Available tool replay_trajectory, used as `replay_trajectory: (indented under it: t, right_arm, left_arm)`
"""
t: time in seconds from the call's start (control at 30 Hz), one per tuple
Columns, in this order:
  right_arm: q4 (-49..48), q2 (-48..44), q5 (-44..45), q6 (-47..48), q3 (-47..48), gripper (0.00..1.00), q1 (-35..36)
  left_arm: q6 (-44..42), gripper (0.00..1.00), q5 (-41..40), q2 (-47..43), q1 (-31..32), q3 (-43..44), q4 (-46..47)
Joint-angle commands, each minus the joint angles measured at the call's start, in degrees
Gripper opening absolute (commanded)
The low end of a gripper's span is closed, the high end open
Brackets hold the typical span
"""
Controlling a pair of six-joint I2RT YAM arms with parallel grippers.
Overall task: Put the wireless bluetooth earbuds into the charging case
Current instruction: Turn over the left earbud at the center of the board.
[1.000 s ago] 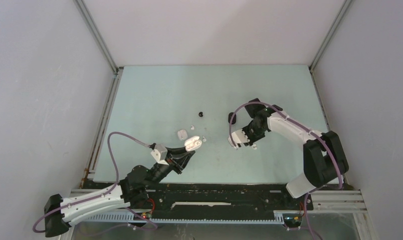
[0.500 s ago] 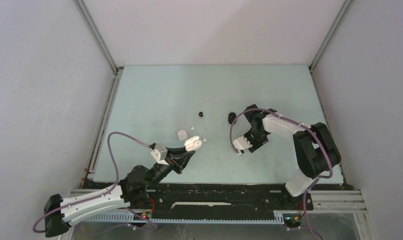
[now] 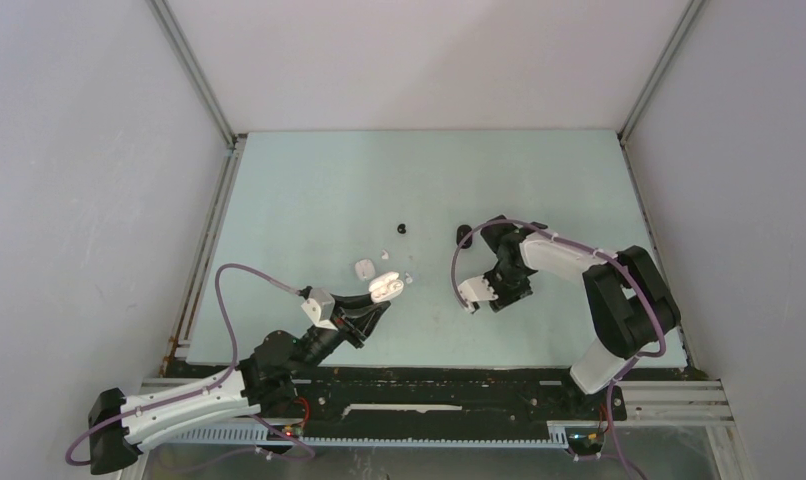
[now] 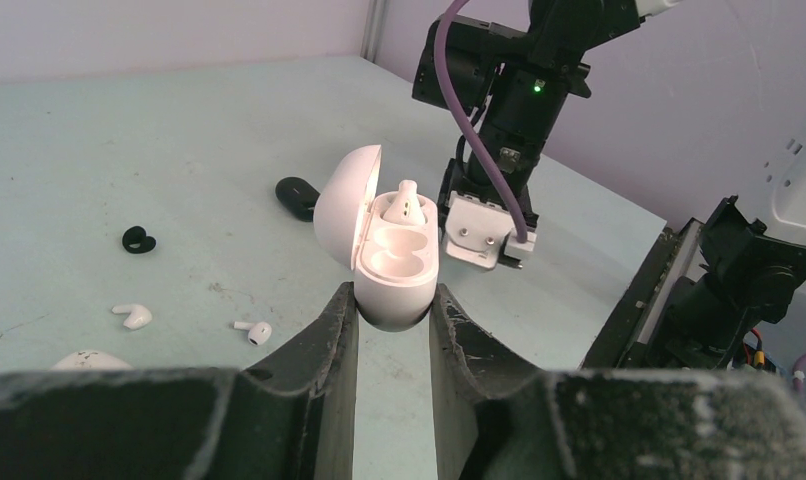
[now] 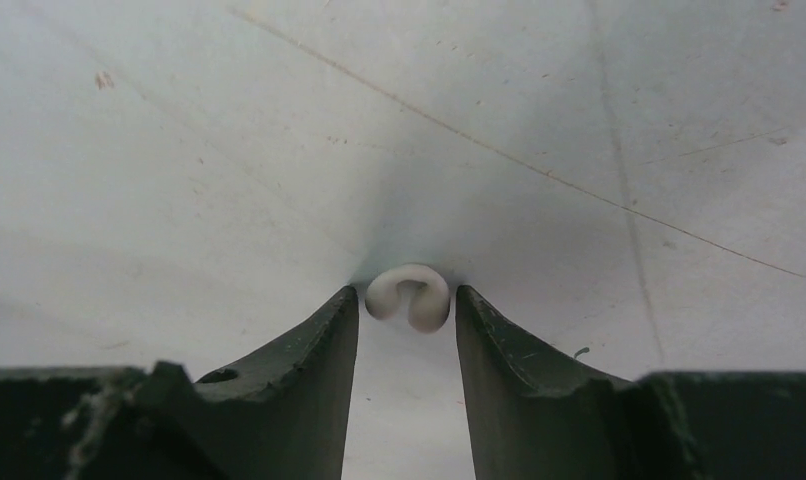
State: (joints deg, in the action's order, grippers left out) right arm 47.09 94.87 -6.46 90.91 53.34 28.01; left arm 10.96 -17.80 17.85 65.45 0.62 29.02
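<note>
Table [image 3: 319, 180]: pale green and scuffed, with white walls around it. Small parts lie scattered mid-surface.
Left gripper [image 4: 393, 298]: mine, clamped on the base of the charging case [image 4: 404, 262] and holding it up so the wells show.
Case lid: hinged wide open. The seated earbud [image 4: 406, 203] fills the far well and the near well is empty — I judge that to be the slot to fill next.
Right gripper [image 5: 407, 298]: nose-down at the table, jaws parted around a curled white earbud [image 5: 431, 303]. There is a slim gap on either side, so it is not pinched yet.
Why so low: a bud this tiny needs my fingertips at surface level.
Leftovers: loose white earbuds [image 4: 131, 316] and a black earbud [image 4: 136, 240] lie to the case's left, with a black case [image 4: 297, 197] beyond.
Risk: closing off-centre could flick the bud away — I should centre first.
</note>
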Motion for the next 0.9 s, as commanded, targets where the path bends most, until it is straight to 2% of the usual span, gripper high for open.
replay_trajectory:
  t: [0.0,0.2,0.47,0.57,0.63,0.73,0.87]
  right_arm:
    - [-0.72,0.66,-5.64,-9.79,2.30,0.43,0.76]
    - [0.46,3.71,-8.83,-23.32,7.56,0.38,0.91]
    - [-3.86,7.64,-7.28,-45.12,10.61,0.34,-0.30]
    - [-2.03,8.00,-11.28,-49.86,12.60,0.35,-1.73]
    - [-0.15,6.24,-15.41,-48.78,13.20,0.35,-2.64]
    - [2.86,1.84,-17.93,-39.73,13.28,0.33,-3.53]
    - [7.58,-0.93,-12.79,-22.62,13.24,0.28,-3.33]
  left_arm:
    - [-0.59,0.00,-0.48,-0.18,-0.31,-6.78,0.97]
    - [-0.50,0.00,-0.26,-0.29,-0.24,-6.77,0.96]
    - [-0.41,0.00,0.13,-0.27,-0.24,-6.70,0.89]
    - [-0.41,0.00,0.38,-0.27,-0.26,-6.56,0.90]
    - [-0.33,0.00,0.48,-0.47,-0.24,-6.55,0.72]
    - [-0.20,0.00,0.73,-1.00,-0.29,-6.73,0.57]
    - [-0.15,0.00,1.02,-0.34,-0.25,-6.77,1.20]
